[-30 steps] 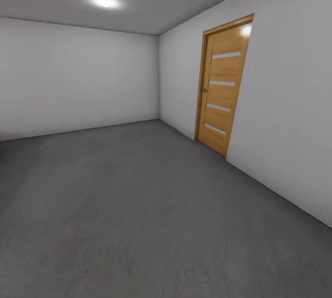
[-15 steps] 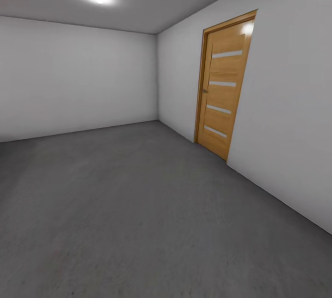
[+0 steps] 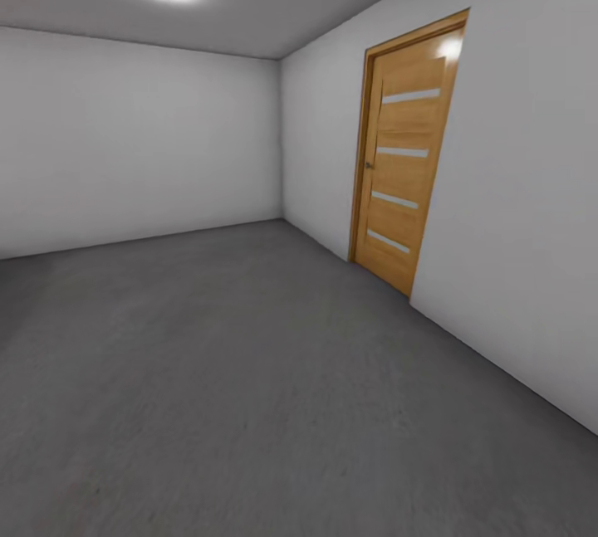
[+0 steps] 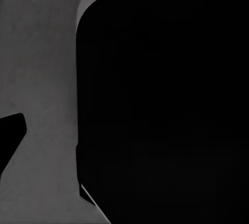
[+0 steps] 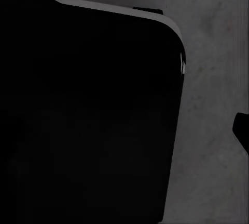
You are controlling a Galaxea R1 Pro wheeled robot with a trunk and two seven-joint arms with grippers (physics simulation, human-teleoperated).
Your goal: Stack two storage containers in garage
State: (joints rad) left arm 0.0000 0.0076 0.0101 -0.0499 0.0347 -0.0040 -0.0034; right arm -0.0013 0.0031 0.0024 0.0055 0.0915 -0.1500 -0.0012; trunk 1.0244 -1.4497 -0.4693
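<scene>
The garage's floor (image 3: 249, 388) (dark grey concrete) lay ahead, an orange door (image 3: 403, 155) in the right wall (image 3: 515, 213). Each wrist view showed a black rounded body (image 4: 161, 104) over concrete; the fingers' state could not be told.

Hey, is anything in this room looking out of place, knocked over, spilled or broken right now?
Nothing stands out. The grey concrete floor looks unmarked, the white walls are plain, and the orange wooden door sits shut and straight in its frame. Both wrist views show a large dark rounded shape over grey floor, too dark to identify.
</scene>
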